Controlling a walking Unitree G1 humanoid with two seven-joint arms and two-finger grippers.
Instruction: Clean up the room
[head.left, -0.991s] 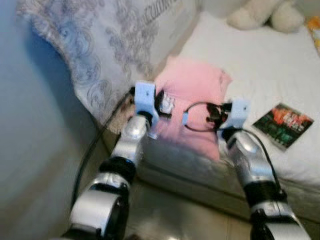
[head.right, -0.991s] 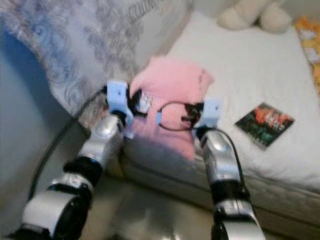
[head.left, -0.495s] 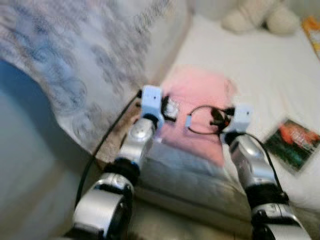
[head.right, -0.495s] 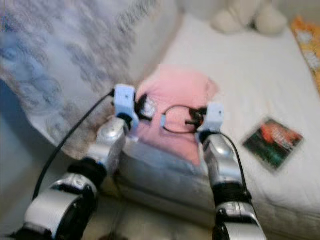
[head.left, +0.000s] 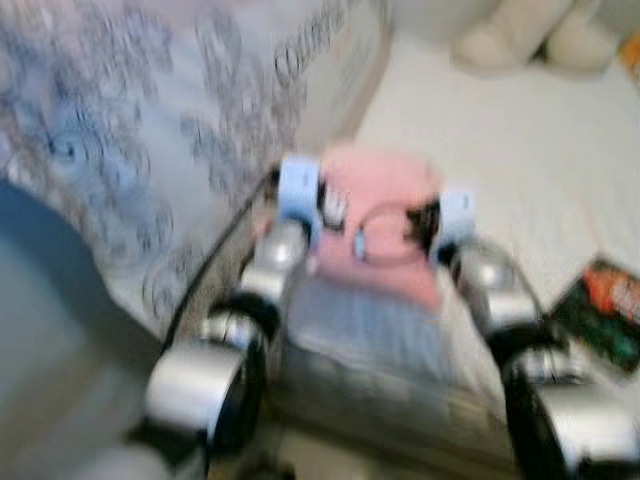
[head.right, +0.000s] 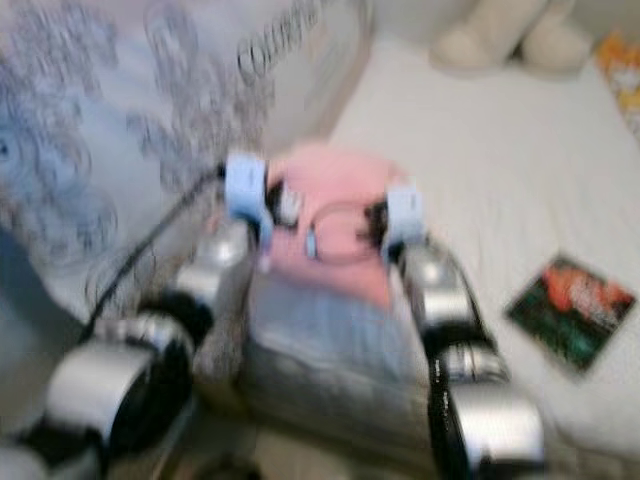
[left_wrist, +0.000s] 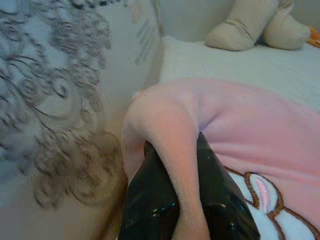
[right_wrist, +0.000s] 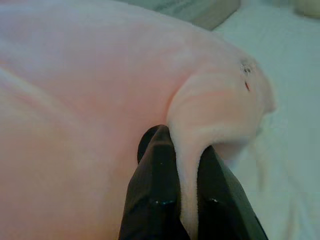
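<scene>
Blanket (left_wrist: 260, 130), pink and fleecy, lay on the bed (head.left: 520, 150) near the plush toy (left_wrist: 255, 27). It seemed light, limp, unlikely to slip. My left gripper (left_wrist: 175, 150) and right gripper (right_wrist: 175, 145) each pinched an edge fold.

Motion blur smears the book (head.right: 572, 310), its cover unreadable.

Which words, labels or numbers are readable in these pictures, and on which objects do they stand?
No text can be read.
Patterned bedding: dark lettering, too blurred to read.
Book on the mattress: cover print too blurred to read.
Pink blanket: a drawn figure, no words.
</scene>
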